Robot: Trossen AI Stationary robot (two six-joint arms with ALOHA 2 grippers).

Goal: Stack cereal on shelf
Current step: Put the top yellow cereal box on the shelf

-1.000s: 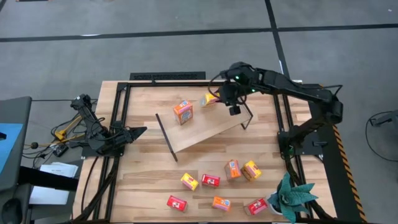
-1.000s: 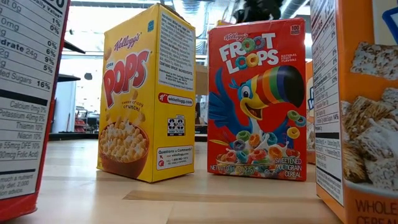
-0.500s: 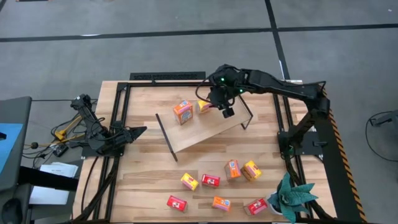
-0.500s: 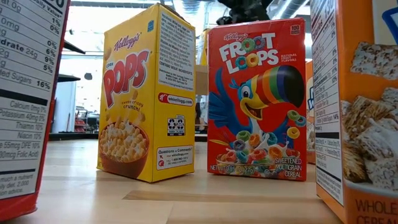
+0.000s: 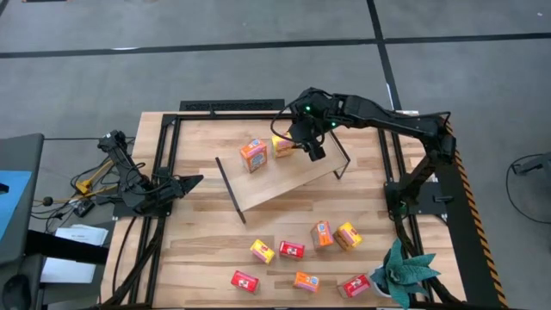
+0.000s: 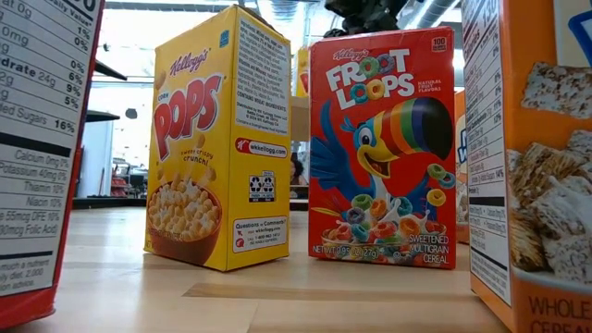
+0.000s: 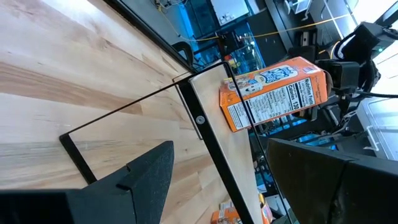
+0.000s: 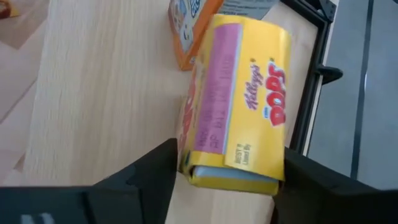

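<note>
Light-wood shelf [image 5: 284, 179] on slatted tabletop [image 5: 198, 258]; right gripper [image 5: 297, 142] jaws spread beside yellow box [image 5: 282, 147].

two dark jointed arms [image 5: 379, 116], small green lights

the wooden table [image 5: 198, 250] with black rails carries the shelf [image 5: 284, 176], a light-wood board lying at a slant near the far middle, black rod frames at both its ends. on the shelf stand an orange cereal box [image 5: 253, 155] and, just to its right, a yellow cereal box [image 5: 282, 146]. seven more cereal boxes [image 5: 301, 254] sit scattered on the table's near right part, beside a small green plant [image 5: 403, 274] at the near right corner
</note>
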